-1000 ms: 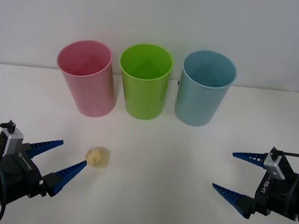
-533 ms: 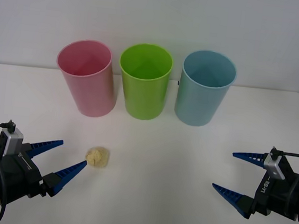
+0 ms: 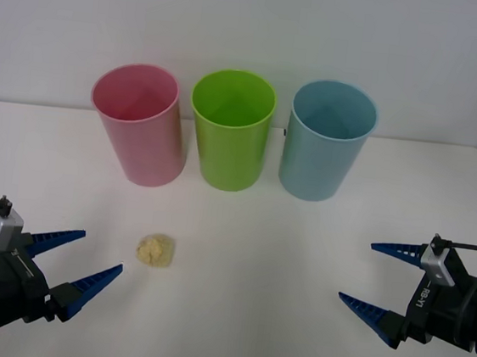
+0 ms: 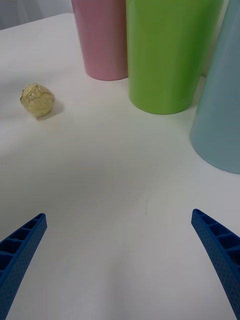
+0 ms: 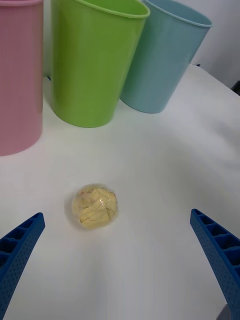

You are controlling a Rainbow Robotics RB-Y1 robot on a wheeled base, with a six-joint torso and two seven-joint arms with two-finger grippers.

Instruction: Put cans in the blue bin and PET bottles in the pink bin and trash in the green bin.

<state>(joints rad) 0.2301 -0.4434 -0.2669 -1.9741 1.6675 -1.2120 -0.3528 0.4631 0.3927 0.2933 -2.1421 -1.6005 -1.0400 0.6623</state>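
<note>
Tall lime-green plastic bin [image 3: 230, 130] stands mid-row on white bench [image 3: 282, 251], between pink bin [image 3: 138, 123] and light-blue bin [image 3: 326, 140]. Left tool [image 3: 77, 266] released, near small pale-yellow wrinkly trash wad [image 3: 155, 249], ungrasped. Right tool [image 3: 380, 280] released, idle. Sorting not begun.

From my station the tall pink tapered plastic bin [image 3: 137, 123], the tall lime-green tapered plastic bin [image 3: 230, 128] and the tall light-blue tapered plastic bin [image 3: 327, 139] all read as smooth moulded plastic with a soft satin sheen, faint highlights running down their walls. The small pale yellow crumpled wad of trash [image 5: 94, 206] looks wrinkly, with a slightly glossy skin like thin film over creased folds. The flat white counter [image 3: 246, 265] is smooth and matt, with hardly any glare. On the left gripper [image 3: 74, 262] and the right gripper [image 3: 380, 277] I see blue plastic jaws, ribbed and finely dotted, matt, mounted on black matt housings.
</note>
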